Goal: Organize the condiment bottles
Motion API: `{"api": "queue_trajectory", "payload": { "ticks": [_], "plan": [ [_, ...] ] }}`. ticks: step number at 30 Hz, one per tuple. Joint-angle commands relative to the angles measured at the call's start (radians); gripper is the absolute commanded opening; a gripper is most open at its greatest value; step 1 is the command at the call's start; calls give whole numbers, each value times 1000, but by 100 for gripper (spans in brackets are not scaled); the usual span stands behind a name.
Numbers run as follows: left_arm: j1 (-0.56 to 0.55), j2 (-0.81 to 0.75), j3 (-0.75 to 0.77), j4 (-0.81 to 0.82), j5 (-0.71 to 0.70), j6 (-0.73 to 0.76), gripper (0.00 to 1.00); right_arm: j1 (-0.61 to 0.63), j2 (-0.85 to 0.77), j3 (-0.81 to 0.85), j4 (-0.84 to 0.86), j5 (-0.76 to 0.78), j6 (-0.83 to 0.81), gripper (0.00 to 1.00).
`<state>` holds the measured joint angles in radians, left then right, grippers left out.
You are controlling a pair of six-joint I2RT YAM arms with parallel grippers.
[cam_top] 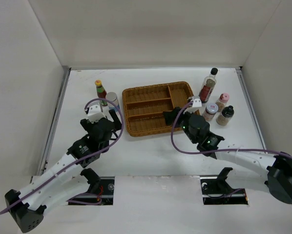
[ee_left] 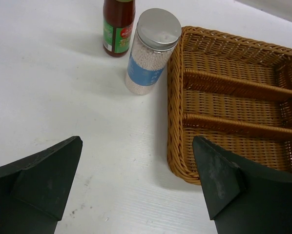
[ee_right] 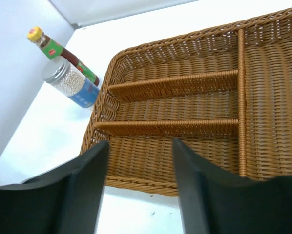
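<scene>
The yellow-capped red sauce bottle (cam_top: 101, 92) (ee_left: 118, 27) (ee_right: 63, 51) and a white-lidded jar (cam_top: 112, 100) (ee_left: 148, 53) (ee_right: 73, 85) stand just left of the wicker tray (cam_top: 158, 131). Right of the tray stand the tall black-capped bottle (cam_top: 208, 85), the pink-capped bottle (cam_top: 222, 102), another white-lidded jar (cam_top: 210, 113) and the dark-capped brown shaker (cam_top: 225, 115). My left gripper (cam_top: 107, 116) (ee_left: 137, 141) is open over bare table, short of the jar. My right gripper (cam_top: 175, 116) (ee_right: 140, 144) hangs open and holds nothing above the tray's near rim (ee_right: 136, 181).
The tray's compartments hold nothing, and its left wall (ee_left: 174, 122) lies close to my left gripper's right finger. White walls enclose the table on three sides. Purple cables loop from both wrists.
</scene>
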<state>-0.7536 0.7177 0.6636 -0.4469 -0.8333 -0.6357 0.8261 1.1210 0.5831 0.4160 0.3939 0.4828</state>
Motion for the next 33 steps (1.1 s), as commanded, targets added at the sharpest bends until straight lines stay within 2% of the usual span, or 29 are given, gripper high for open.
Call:
{"api": "queue_trajectory", "payload": {
  "ticks": [1,3,5,6,8,10,13,15,17,18,20,21,22,24,26,27,29,33],
  "plan": [
    [20,-27,31,65,23,28,100,-2,-7,-8,92,23,-29,67],
    [35,-52,4,140,51,45,100,0,-9,-6,92,26,-39,69],
    [61,-72,-25,241,115,74,100,-2,-13,-11,98,28,-38,65],
    [75,-75,-33,279,149,79,100,-2,-15,-12,99,28,-38,58],
    [99,-55,-27,330,204,87,100,-2,-24,-9,84,26,-39,33],
    [125,-14,-1,365,215,122,100,-2,-38,-8,61,19,-36,12],
    [150,26,34,407,218,157,100,-11,-46,-5,34,14,-32,8],
    [153,51,37,462,214,175,100,-26,-44,-8,32,13,-26,13],
    [167,97,45,517,227,208,100,-43,-38,-17,43,13,-21,24],
    [178,121,54,524,224,214,92,-52,-32,-20,44,11,-13,31],
    [196,164,65,519,198,209,56,-69,-18,-22,44,-1,-1,44],
    [210,192,73,511,182,211,45,-74,-10,-19,41,-13,0,50],
    [224,224,83,496,168,214,43,-78,-6,-16,37,-26,3,57],
    [260,293,117,447,166,209,54,-80,0,-17,46,-46,8,70],
    [268,347,145,418,166,208,73,-80,8,-17,55,-56,10,77],
    [271,376,157,413,168,211,79,-80,8,-17,55,-61,10,80],
    [280,428,177,409,172,214,86,-78,8,-16,52,-72,7,84],
    [294,509,209,425,191,214,90,-77,20,-16,66,-86,7,88]
  ]
}}
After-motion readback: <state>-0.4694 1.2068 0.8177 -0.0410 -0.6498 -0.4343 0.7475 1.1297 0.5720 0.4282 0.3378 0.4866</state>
